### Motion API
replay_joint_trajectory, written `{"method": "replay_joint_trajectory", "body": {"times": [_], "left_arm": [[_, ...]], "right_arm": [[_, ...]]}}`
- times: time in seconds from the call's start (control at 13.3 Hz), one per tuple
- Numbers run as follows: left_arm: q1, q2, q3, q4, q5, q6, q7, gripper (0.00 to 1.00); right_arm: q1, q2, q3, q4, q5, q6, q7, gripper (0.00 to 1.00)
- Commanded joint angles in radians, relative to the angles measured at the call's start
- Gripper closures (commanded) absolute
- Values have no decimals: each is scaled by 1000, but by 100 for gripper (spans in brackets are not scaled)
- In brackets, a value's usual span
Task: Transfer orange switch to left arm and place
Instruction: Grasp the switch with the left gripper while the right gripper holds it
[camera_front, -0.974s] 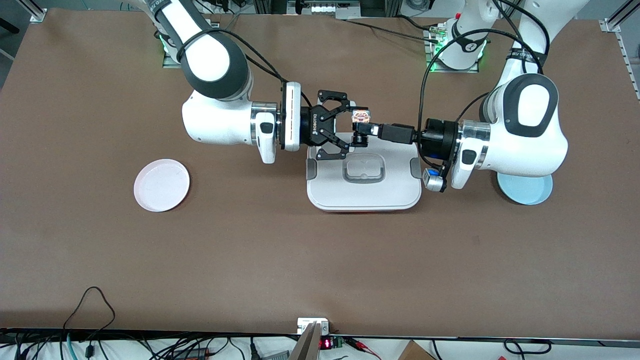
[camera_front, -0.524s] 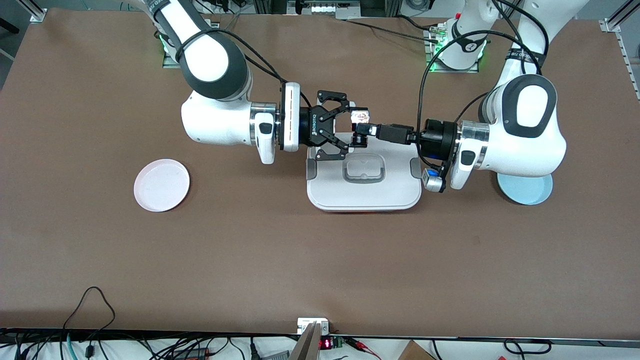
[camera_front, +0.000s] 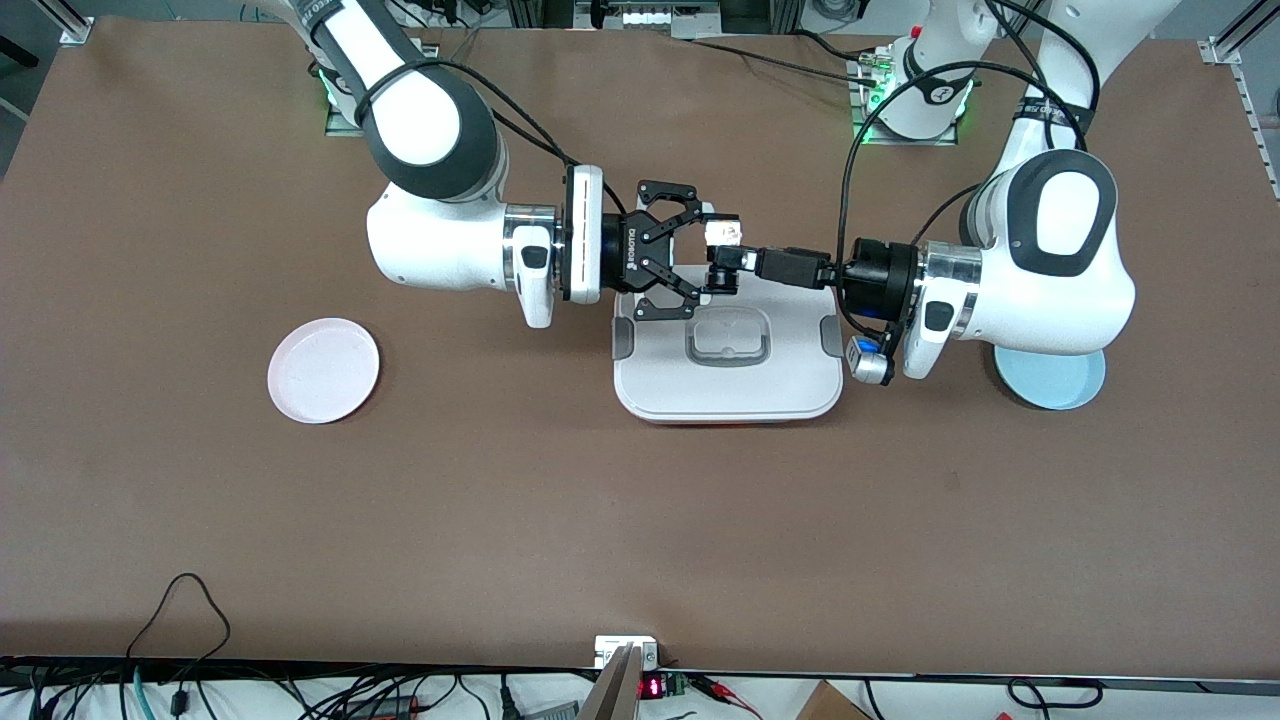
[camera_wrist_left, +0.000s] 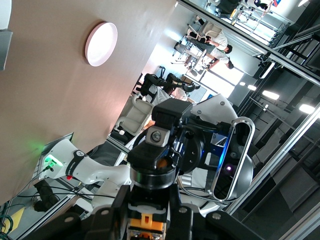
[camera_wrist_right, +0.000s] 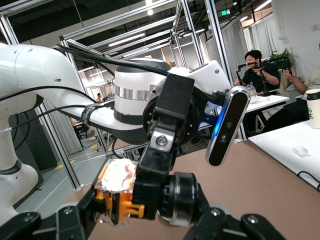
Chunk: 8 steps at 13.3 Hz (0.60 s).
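The orange switch (camera_front: 722, 237) is a small black cylinder with an orange body, held in the air over the edge of the white box (camera_front: 790, 380) nearest the robots. My left gripper (camera_front: 722, 264) is shut on it. In the left wrist view the switch (camera_wrist_left: 148, 222) sits between the left gripper's fingers (camera_wrist_left: 120, 210). My right gripper (camera_front: 705, 253) faces the left one, and its jaws are closed on the switch, one at each end. In the right wrist view the switch (camera_wrist_right: 125, 197) lies between the right gripper's fingertips (camera_wrist_right: 80, 217).
A pink round plate (camera_front: 323, 370) lies toward the right arm's end of the table and also shows in the left wrist view (camera_wrist_left: 101, 43). A light blue plate (camera_front: 1055, 385) lies partly under the left arm. Cables run along the table edge nearest the front camera.
My right gripper has stayed in place. The left gripper has just closed on the switch and has barely moved.
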Motion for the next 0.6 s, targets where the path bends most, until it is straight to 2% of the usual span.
{"method": "replay_joint_trajectory", "body": {"times": [0.0, 0.07, 0.15, 0.52], "left_arm": [[60, -39, 19, -15, 30, -2, -42, 100], [68, -46, 17, -3, 105, 1, -56, 100], [71, -59, 19, -5, 141, -2, -57, 100], [120, -64, 20, -5, 149, -30, -57, 100]], "right_arm": [[-4, -4, 3, -19, 0, -4, -19, 38], [-5, -4, 3, -20, 5, -6, -24, 0], [-5, -4, 3, -20, 7, -7, -24, 0], [-7, -7, 3, -22, 7, -7, -10, 0]]}}
